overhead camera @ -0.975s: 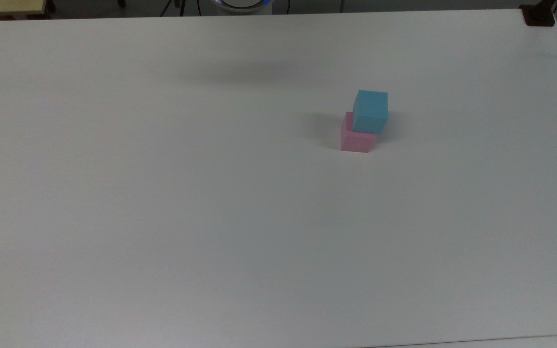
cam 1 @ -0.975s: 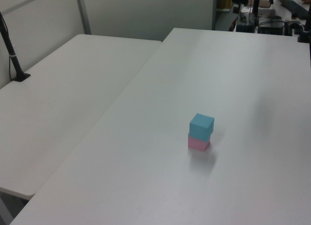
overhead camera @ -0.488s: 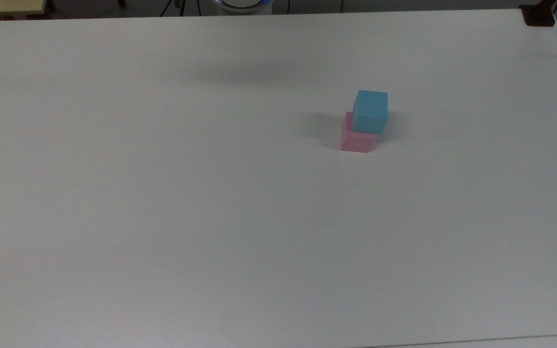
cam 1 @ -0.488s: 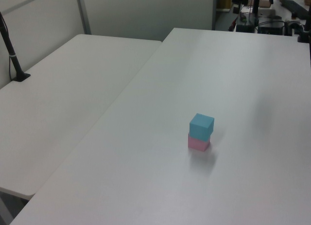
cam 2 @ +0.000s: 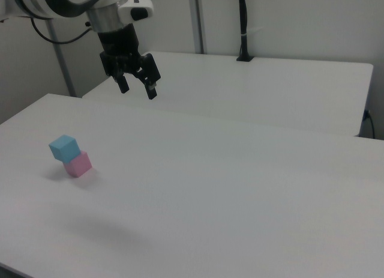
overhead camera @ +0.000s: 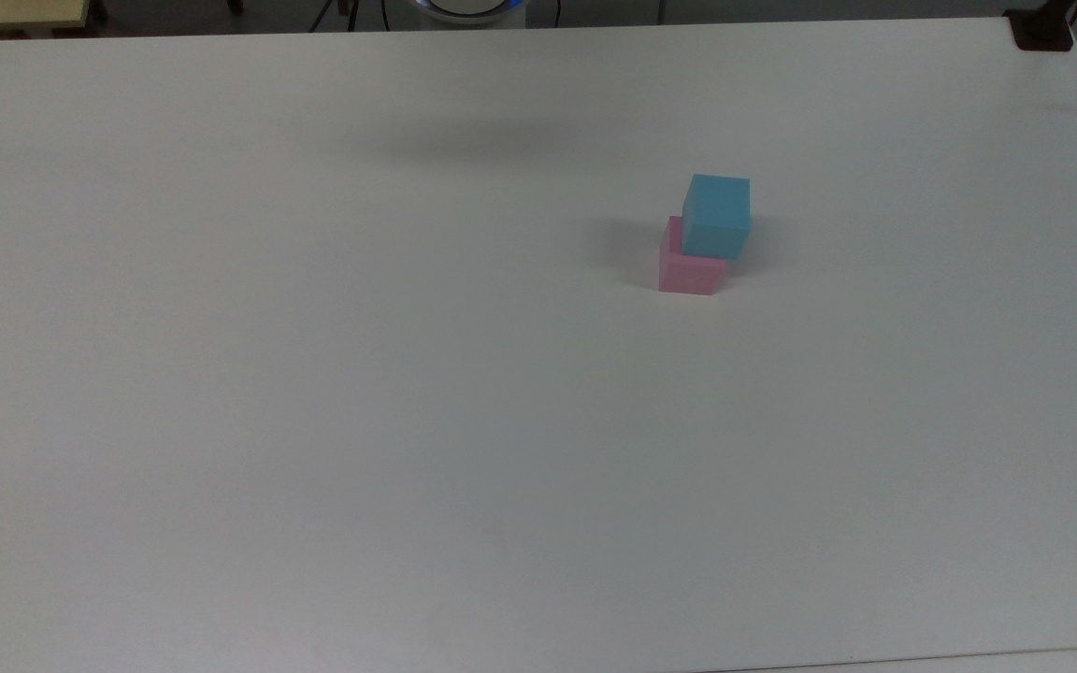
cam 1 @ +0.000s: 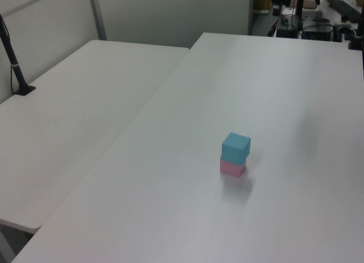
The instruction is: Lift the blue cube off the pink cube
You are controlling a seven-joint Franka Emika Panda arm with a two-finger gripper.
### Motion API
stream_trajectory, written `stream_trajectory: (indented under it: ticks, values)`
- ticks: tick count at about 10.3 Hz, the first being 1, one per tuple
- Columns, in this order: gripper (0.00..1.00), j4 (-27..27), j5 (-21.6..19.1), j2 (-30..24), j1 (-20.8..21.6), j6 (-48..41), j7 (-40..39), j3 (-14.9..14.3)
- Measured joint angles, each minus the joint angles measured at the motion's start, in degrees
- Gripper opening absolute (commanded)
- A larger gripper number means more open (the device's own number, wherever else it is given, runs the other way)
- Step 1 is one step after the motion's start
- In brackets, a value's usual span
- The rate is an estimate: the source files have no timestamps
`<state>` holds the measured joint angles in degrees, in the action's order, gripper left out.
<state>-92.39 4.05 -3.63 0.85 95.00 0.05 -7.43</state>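
Observation:
A light-blue cube [overhead camera: 717, 216] [cam 1: 235, 147] [cam 2: 63, 148] rests on top of a pale-pink cube [overhead camera: 688, 272] [cam 1: 232, 167] [cam 2: 78, 164], turned a little off square from it. The stack stands on the white table [overhead camera: 408, 374]. In the right view my gripper [cam 2: 138, 89] hangs high above the table, up and to the right of the stack. Its black fingers [cam 2: 150, 86] are spread and hold nothing.
A second white table [cam 1: 68, 121] [cam 2: 270, 86] adjoins this one. A black post [cam 1: 14, 64] [cam 2: 243, 26] stands clamped on it. A dark clamp [overhead camera: 1041, 28] sits at the far right corner in the top view. The arm's base [overhead camera: 468, 7] is at the top edge.

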Motion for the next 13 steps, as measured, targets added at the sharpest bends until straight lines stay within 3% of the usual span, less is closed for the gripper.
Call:
stream_trajectory:
  ticks: [7, 9, 11, 12, 13]
  values:
    - [1.0, -1.0, -0.1, 0.0, 0.2, 0.0, -1.4, 0.3]
    - [1.0, -1.7, -1.1, 0.4, 2.0, -2.7, -1.9, 3.5]
    - [1.0, -1.7, -2.8, 0.9, 3.9, -3.1, 2.9, 10.5]
    - [1.0, -1.8, -6.4, 2.2, 4.8, -3.1, 5.4, 13.2]
    - [1.0, -1.8, -9.5, 3.9, 6.7, -3.0, 7.0, 14.0]
